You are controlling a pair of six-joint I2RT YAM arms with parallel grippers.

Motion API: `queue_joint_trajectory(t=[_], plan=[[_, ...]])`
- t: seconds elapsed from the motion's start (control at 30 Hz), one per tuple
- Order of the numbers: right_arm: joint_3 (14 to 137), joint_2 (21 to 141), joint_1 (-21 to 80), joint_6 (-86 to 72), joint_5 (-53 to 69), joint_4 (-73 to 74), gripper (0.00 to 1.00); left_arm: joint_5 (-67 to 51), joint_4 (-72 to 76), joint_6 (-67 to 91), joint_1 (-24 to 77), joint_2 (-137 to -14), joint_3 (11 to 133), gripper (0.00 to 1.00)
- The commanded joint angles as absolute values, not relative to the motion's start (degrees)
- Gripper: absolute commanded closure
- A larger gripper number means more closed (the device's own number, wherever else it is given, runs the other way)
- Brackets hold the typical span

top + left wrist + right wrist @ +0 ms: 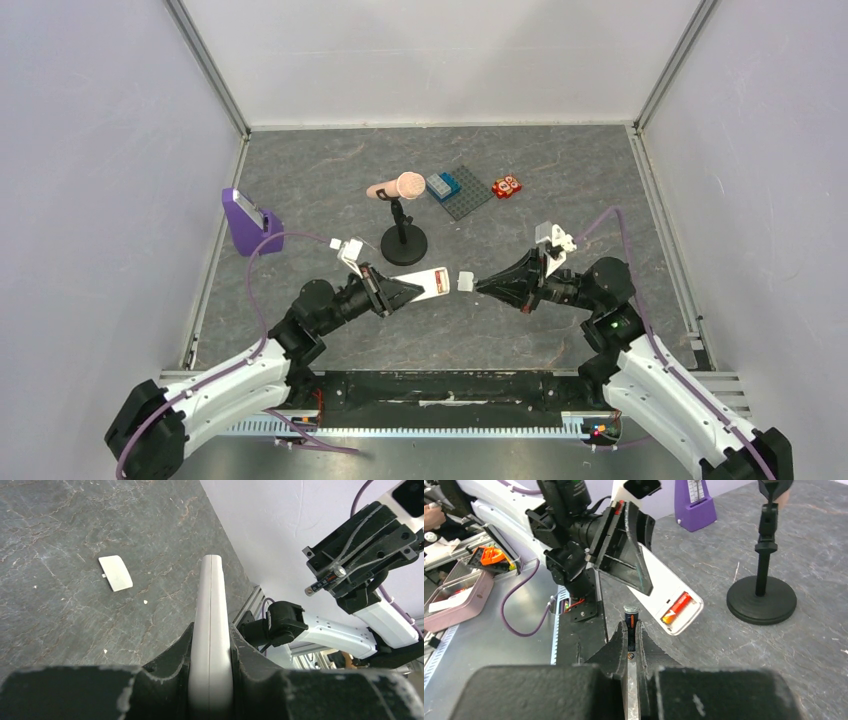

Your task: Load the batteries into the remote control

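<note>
My left gripper (405, 291) is shut on the white remote control (433, 284) and holds it above the table, its free end toward the right arm. In the right wrist view the remote control (669, 597) shows its open battery bay with the red-orange battery (676, 607) seated in it. In the left wrist view the remote control (211, 630) stands edge-on between the jaws. My right gripper (482, 284) is shut on the black battery (630, 625), which points at the remote's open end, a short gap away. The white cover piece (465, 281) lies on the table between the grippers.
A black stand with a pink microphone (404, 238) stands just behind the remote. A purple metronome (246, 222) is at the left. A grey baseplate with a blue brick (459, 190) and a red block with white dots (507, 186) lie at the back.
</note>
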State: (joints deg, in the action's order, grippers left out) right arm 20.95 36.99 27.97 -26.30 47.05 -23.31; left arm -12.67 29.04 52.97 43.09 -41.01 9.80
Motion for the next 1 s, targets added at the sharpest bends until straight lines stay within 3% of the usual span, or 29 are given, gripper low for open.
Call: queue_joint_trajectory(t=[0.0, 0.17, 0.33, 0.43, 0.6, 0.97], plan=[[24.4, 35.4, 29.0, -19.5, 50.0, -18.9, 0.99, -15.7, 36.3, 47.0, 42.9, -42.2, 11.3, 0.98], [24.5, 33.0, 29.9, -17.4, 44.2, -12.8, 0.99, -15.3, 47.3, 48.2, 42.9, -44.9, 8.1, 0.98], [31.0, 37.6, 30.0, -24.7, 28.7, -2.8, 0.98, -13.5, 36.5, 55.1, 42.9, -48.0, 14.1, 0.98], [36.2, 42.8, 30.0, -31.7, 20.3, 6.4, 0.99, -15.0, 38.3, 62.4, 42.9, -52.0, 14.8, 0.98], [39.3, 48.4, 30.4, -39.1, 17.8, 14.7, 1.0, -16.0, 46.8, 71.3, 43.0, -58.5, 13.5, 0.98], [43.9, 56.4, 38.8, -40.8, 11.8, 20.3, 0.96, -16.3, 46.6, 76.0, 42.9, -63.2, 13.8, 0.98]])
